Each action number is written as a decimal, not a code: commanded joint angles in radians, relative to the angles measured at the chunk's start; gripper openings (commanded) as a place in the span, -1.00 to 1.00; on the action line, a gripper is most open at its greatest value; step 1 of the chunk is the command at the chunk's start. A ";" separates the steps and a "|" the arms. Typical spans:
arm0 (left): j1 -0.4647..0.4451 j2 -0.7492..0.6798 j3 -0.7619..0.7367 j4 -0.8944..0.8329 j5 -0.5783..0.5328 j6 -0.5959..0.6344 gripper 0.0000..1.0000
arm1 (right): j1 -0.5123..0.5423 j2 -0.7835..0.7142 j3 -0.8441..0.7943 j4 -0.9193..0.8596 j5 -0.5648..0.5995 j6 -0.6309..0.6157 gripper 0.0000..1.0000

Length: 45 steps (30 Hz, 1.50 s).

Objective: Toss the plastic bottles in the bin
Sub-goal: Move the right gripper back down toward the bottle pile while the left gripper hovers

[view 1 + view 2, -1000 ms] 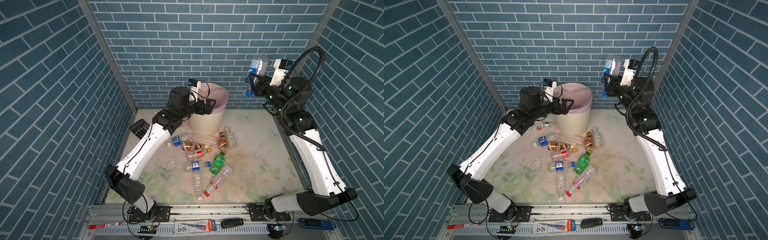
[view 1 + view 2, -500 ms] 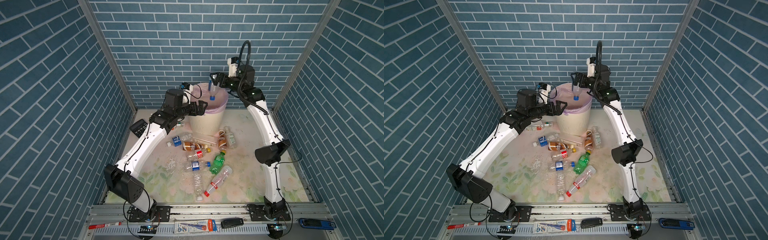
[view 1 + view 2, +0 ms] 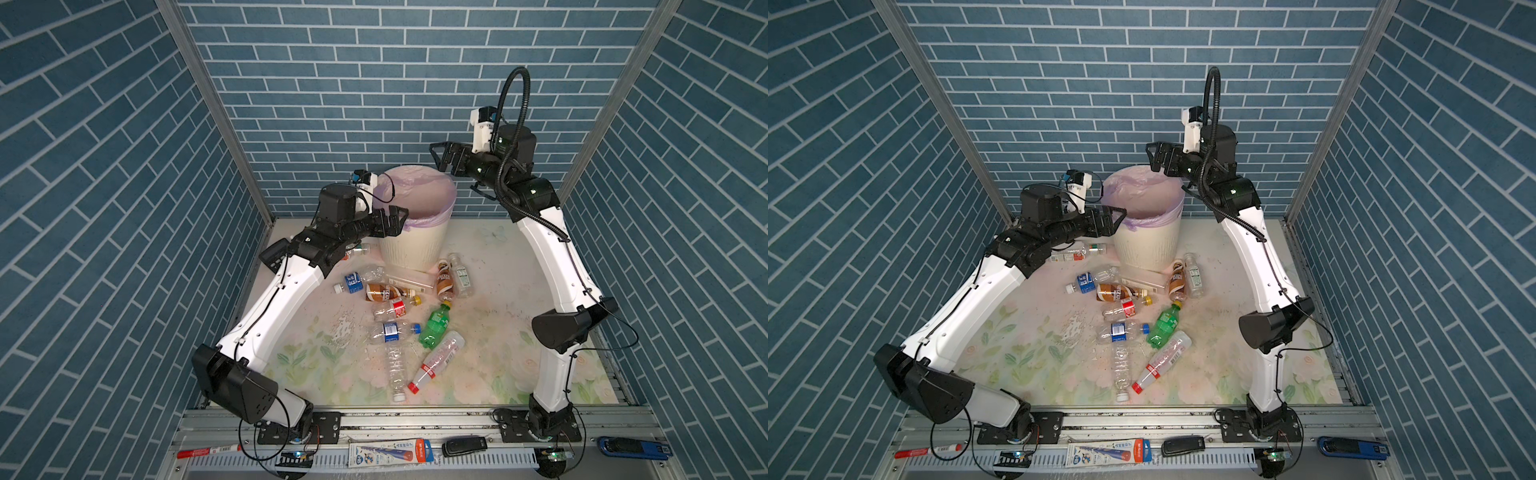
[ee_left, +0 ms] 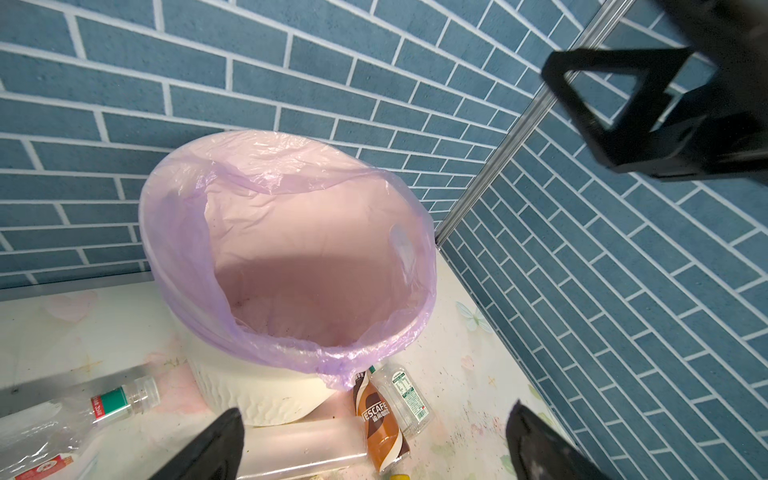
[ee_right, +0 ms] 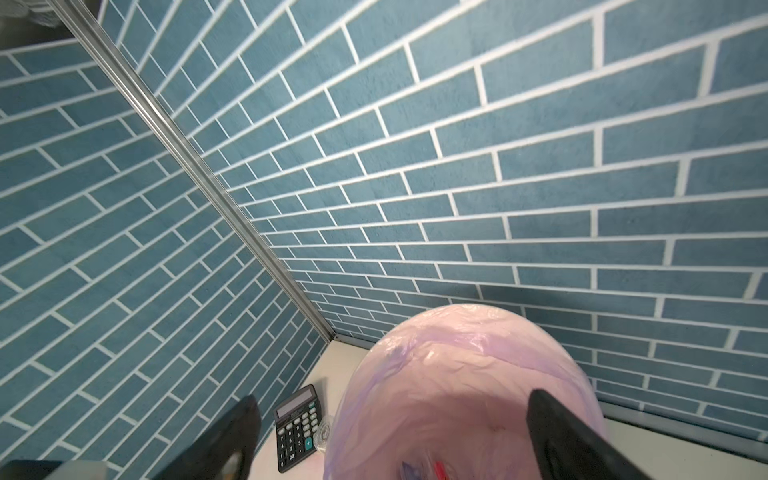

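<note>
Your right hand (image 3: 439, 157) hangs above the far right edge of the round cream-white ribbed bin (image 3: 411, 249), jaws spread wide and empty. Your left hand (image 3: 397, 220) sits level with the bin's near left rim, also spread wide with nothing in it. You have the bin standing upright at the back of the pale floral surface (image 3: 498, 332), with its lilac bag (image 4: 291, 232) folded over the rim. The small plastic bottles (image 3: 390, 330) lie scattered on the surface in front of the bin. Among them are a clear red-capped bottle (image 3: 434, 363), a green bottle (image 3: 435, 326) and two brown-labelled bottles (image 3: 444, 282) near the bin's foot. A black calculator (image 5: 297, 428) lies beside the bin by the left wall.
</note>
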 commanded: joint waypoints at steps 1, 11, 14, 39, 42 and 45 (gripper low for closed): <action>0.008 -0.028 -0.026 -0.017 0.005 -0.003 0.99 | 0.003 -0.035 -0.084 -0.004 0.026 -0.046 0.99; 0.006 -0.086 -0.104 -0.143 -0.034 -0.017 0.99 | -0.012 -0.275 -0.416 0.007 0.097 -0.098 0.98; 0.003 -0.091 -0.130 -0.216 -0.047 -0.045 0.99 | -0.018 -0.354 -0.534 0.008 0.125 -0.108 0.99; -0.238 -0.187 -0.550 -0.309 -0.262 -0.293 0.99 | -0.019 -0.881 -1.456 0.002 0.164 -0.079 0.98; -0.269 -0.181 -0.577 -0.303 -0.290 -0.340 0.99 | -0.020 -0.915 -1.520 0.002 0.187 -0.071 0.99; -0.304 -0.181 -0.612 -0.305 -0.349 -0.400 0.99 | -0.019 -0.948 -1.582 0.016 0.219 -0.052 0.99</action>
